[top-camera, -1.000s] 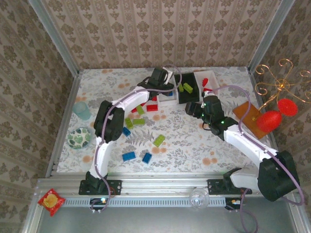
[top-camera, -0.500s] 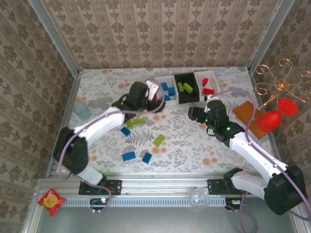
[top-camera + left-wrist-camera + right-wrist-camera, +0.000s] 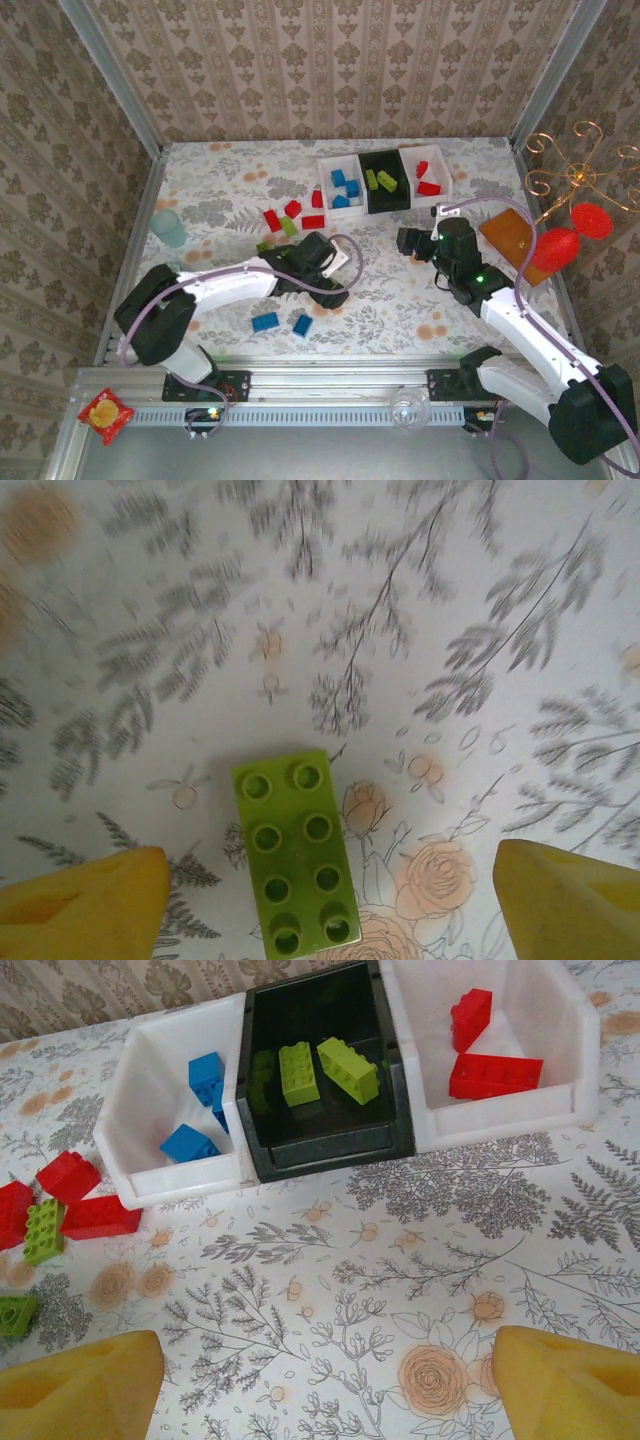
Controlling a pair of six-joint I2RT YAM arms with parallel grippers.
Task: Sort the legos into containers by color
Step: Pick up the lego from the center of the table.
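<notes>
Now left jaws moved over green lego (image 3: 295,852)

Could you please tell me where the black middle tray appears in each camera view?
Top external: black tray, far centre of the table.
Right wrist: black tray, top centre.
Left wrist: aimed down at one lime brick on the table.
Shared landmark, top external and right wrist: the two lime bricks inside the tray.
</notes>
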